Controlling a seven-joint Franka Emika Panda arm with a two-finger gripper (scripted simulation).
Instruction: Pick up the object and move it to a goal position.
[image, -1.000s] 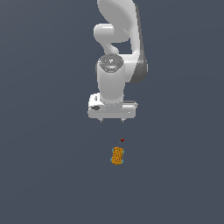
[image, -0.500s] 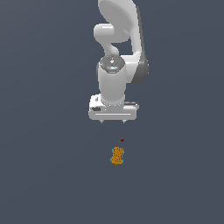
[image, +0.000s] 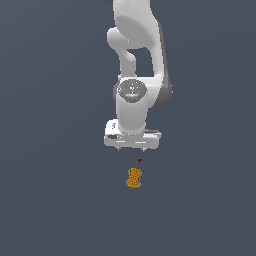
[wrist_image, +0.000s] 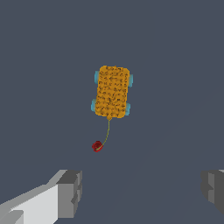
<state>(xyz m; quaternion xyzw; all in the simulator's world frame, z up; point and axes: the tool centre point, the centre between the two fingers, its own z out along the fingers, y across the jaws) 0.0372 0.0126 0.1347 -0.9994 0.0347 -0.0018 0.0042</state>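
The object is a small oblong orange block (image: 134, 178) with a speckled grid texture and teal edges, lying on the dark grey floor. In the wrist view the block (wrist_image: 113, 92) shows from above with teal corners, and a thin cord runs from it to a small red bead (wrist_image: 96, 146). The red bead (image: 139, 160) also shows in the exterior view, between block and gripper. My white gripper (image: 132, 148) hangs above and behind the block, apart from it. Its fingers (wrist_image: 70, 193) stand wide apart and hold nothing.
The white arm (image: 137, 60) rises behind the gripper. The dark grey floor (image: 50, 200) runs flat all around the block with nothing else on it in view.
The gripper has come down a little toward the block and the wrist has tilted slightly. The block and red bead have not moved.
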